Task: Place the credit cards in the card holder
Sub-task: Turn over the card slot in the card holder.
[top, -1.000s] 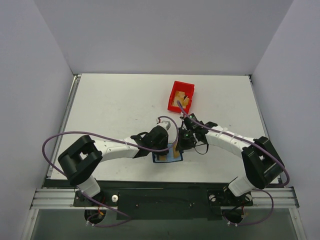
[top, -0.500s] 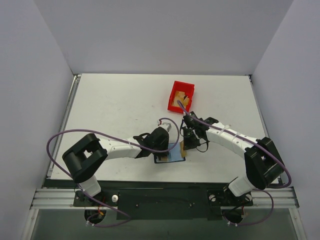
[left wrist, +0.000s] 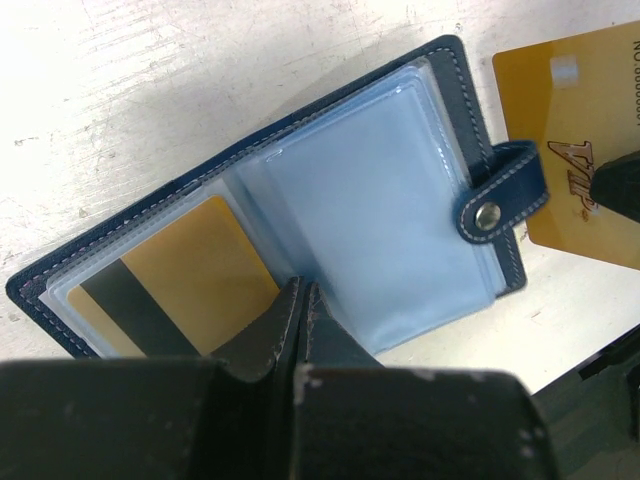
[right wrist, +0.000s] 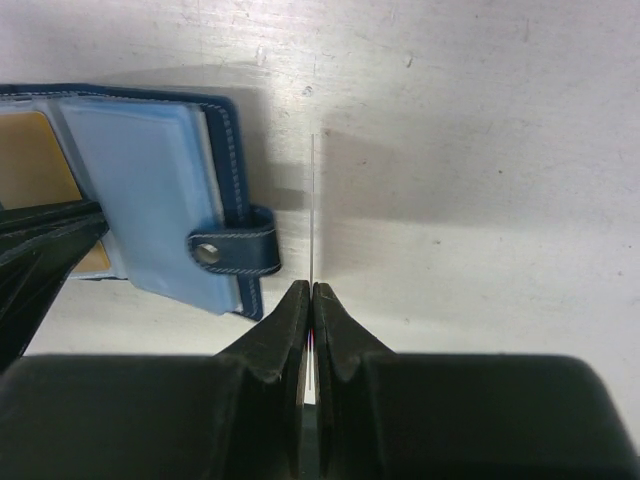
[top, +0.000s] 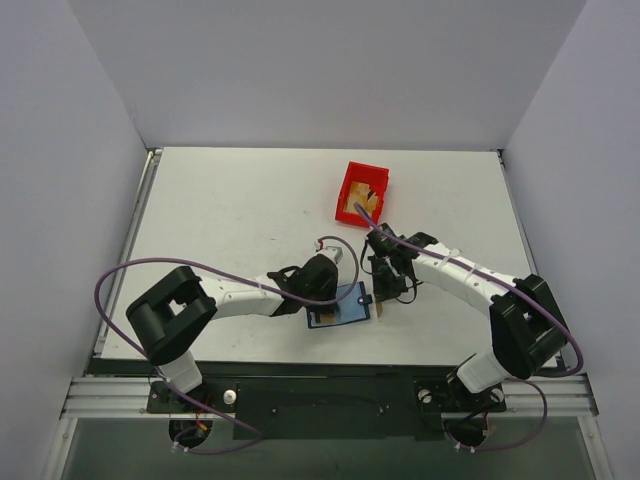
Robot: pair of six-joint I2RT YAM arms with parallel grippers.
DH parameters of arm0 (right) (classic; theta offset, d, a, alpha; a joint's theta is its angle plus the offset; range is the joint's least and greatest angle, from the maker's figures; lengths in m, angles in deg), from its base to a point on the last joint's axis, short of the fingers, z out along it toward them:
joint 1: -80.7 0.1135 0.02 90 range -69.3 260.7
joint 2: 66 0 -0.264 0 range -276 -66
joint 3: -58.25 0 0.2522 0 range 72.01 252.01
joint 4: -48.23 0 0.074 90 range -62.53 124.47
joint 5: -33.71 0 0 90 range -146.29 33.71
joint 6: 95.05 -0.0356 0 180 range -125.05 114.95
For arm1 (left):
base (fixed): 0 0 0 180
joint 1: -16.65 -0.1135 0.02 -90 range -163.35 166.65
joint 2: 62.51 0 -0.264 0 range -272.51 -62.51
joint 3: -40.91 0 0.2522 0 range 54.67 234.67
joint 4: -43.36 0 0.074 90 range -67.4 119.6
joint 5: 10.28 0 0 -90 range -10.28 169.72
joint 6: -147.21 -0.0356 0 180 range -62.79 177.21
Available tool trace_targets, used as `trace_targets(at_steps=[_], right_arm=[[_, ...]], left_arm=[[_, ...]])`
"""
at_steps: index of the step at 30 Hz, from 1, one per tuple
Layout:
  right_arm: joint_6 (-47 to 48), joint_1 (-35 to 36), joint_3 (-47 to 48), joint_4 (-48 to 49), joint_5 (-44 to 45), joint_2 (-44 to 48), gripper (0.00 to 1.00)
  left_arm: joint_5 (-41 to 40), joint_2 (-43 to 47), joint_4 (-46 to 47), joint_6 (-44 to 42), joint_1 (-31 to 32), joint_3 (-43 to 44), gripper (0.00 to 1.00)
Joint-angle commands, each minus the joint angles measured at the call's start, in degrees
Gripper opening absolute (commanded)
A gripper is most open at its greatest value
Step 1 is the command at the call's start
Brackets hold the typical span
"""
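Observation:
The card holder [top: 340, 306] lies open on the table, navy outside with light blue sleeves, also in the left wrist view [left wrist: 370, 200] and the right wrist view [right wrist: 150, 180]. One credit card [left wrist: 175, 290], gold with a dark stripe, sits in its left sleeve. My left gripper [left wrist: 300, 292] is shut, its tips resting on the holder's middle fold. My right gripper [right wrist: 312, 292] is shut on the second credit card [right wrist: 313, 200], held on edge just right of the holder's snap strap [right wrist: 235, 251]. That card shows gold in the left wrist view [left wrist: 570, 140].
A red plastic bin [top: 362, 192] with tan things inside stands behind the right gripper. Grey walls close the table on three sides. A purple cable loops from each arm.
My right gripper has carried its card from over the holder to just past its right edge. The holder has shifted slightly right and now lies open flat.

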Motion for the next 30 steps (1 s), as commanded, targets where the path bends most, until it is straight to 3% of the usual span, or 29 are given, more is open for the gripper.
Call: trace_targets(at_steps=[1, 13, 19, 30], right_arm=[[0.5, 0.2, 1.7, -3.2, 2.1, 1.6, 0.0], [0.2, 0.2, 1.5, 3.2, -2.4, 11.3, 0.0], [-0.2, 0.3, 2.7, 4.1, -9.0, 7.0, 0.0], [-3.9, 4.0, 2.9, 7.1, -9.0, -0.4, 0.0]], left_arm=[[-0.1, -0.5, 0.4, -0.2, -0.2, 0.3, 0.0], [-0.1, -0.4, 0.6, -0.2, -0.2, 0.2, 0.0], [0.0, -0.3, 0.6, -0.2, -0.2, 0.2, 0.0], [0.0, -0.3, 0.7, -0.1, -0.2, 0.5, 0.0]])
